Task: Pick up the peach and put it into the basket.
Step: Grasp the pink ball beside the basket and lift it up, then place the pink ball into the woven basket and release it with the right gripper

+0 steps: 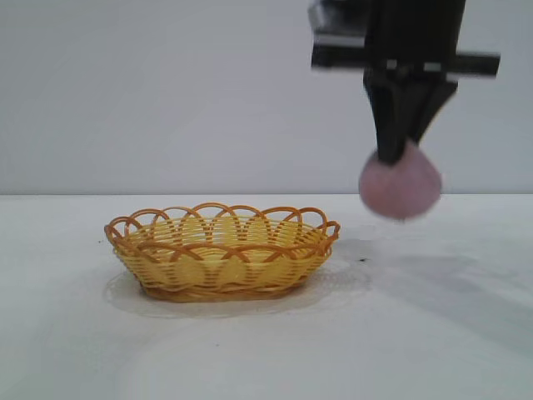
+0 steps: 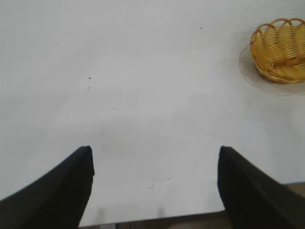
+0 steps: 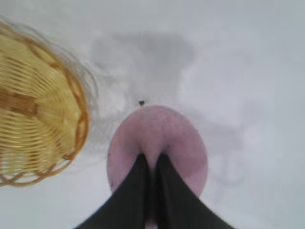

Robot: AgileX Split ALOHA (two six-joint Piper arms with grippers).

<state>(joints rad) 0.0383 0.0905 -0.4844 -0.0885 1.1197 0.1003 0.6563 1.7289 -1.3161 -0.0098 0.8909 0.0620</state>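
Above table point(image 1: 250, 350), R gripper point(image 1: 398, 154) pinching peach point(image 1: 401, 187), basket point(image 1: 223, 250) beside

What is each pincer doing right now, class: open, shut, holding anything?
Left pincer: open, holding nothing, over bare table.
Right pincer: shut on the peach, lifted clear of the table, beside the basket.

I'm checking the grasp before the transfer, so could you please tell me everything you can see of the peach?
The peach is a rounded, slightly lumpy ball, matte dusty pink with faint speckles. It hangs in the air above the white table, clear of the surface, to the right of the basket in the exterior view and not yet over it. The right tool points down and pinches it at the top, its two dark fingers pressed close together into the soft-looking surface. Nothing else touches it.
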